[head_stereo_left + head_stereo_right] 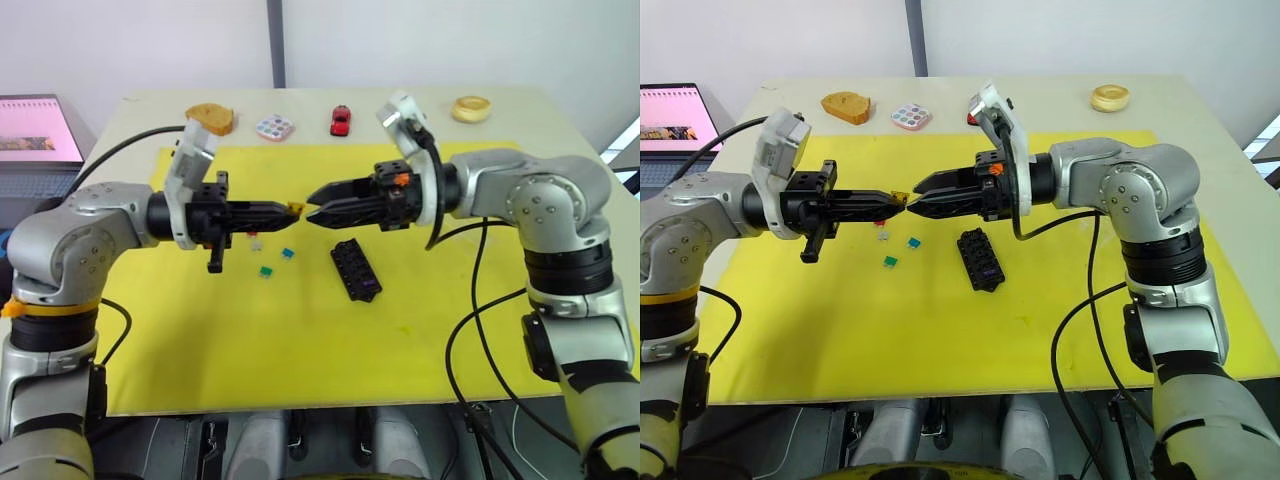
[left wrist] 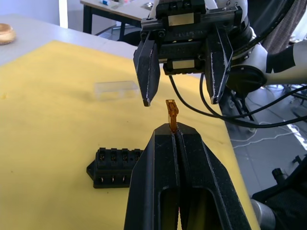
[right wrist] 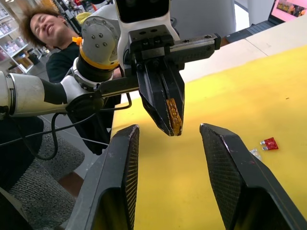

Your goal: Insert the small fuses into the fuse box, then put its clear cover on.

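Observation:
Above the yellow mat (image 1: 300,350), my left gripper (image 1: 290,210) is shut on a small orange fuse (image 2: 171,115), which sticks out past its fingertips. My right gripper (image 1: 312,200) faces it tip to tip and is open, its fingers (image 2: 147,72) spread to either side of the fuse without touching it. The black fuse box (image 1: 355,270) lies on the mat below and to the right of the grippers. Teal (image 1: 288,253), green (image 1: 266,271) and grey (image 1: 255,242) fuses lie loose on the mat, with a red one (image 3: 269,143) nearby. The clear cover (image 2: 116,89) rests on the mat further back.
Along the table's far edge stand a slice of bread, a round dotted tray (image 1: 274,127), a red toy car (image 1: 341,120) and a pale ring (image 1: 471,108). A laptop (image 1: 35,135) sits at the far left. A person (image 3: 41,26) is behind my left arm.

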Controlling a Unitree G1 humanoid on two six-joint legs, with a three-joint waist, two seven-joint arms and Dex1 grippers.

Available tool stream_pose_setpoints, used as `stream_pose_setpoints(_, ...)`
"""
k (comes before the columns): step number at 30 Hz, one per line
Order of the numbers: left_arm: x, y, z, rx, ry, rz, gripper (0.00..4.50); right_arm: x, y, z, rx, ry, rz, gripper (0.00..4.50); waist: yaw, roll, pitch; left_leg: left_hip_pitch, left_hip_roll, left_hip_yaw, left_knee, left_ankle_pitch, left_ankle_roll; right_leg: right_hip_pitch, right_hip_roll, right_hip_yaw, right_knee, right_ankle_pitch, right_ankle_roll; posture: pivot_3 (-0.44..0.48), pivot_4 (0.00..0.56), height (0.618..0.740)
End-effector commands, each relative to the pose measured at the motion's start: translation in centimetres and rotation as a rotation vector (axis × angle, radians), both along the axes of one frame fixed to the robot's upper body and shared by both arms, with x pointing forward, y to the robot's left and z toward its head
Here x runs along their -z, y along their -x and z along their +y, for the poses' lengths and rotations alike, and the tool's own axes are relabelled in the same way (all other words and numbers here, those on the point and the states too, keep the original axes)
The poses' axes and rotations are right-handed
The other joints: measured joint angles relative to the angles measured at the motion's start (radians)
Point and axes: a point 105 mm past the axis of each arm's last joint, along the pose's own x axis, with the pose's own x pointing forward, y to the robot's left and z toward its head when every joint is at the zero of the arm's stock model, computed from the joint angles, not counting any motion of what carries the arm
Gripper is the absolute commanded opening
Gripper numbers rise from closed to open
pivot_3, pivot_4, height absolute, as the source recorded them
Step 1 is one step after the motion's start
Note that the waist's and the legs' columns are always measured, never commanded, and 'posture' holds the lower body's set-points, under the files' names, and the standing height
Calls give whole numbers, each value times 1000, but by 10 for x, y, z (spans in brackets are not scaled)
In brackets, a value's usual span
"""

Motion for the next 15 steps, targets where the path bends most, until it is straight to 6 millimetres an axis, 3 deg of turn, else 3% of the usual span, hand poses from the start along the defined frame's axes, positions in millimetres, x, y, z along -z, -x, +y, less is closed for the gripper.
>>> stream_pose_setpoints(1, -8, 3, -3, 19, -13, -54, 0, -11, 4, 1, -15, -35, -53, 2126, 0, 0, 0, 0, 0, 0, 0, 0, 0, 0, 0, 0, 0, 0, 0, 0, 150, 740)
stream_pose_setpoints(15, -8, 4, -5, 25, -7, -58, 0, -8, 5, 4, -22, -20, -54, 2126, 0, 0, 0, 0, 0, 0, 0, 0, 0, 0, 0, 0, 0, 0, 0, 0, 150, 740)
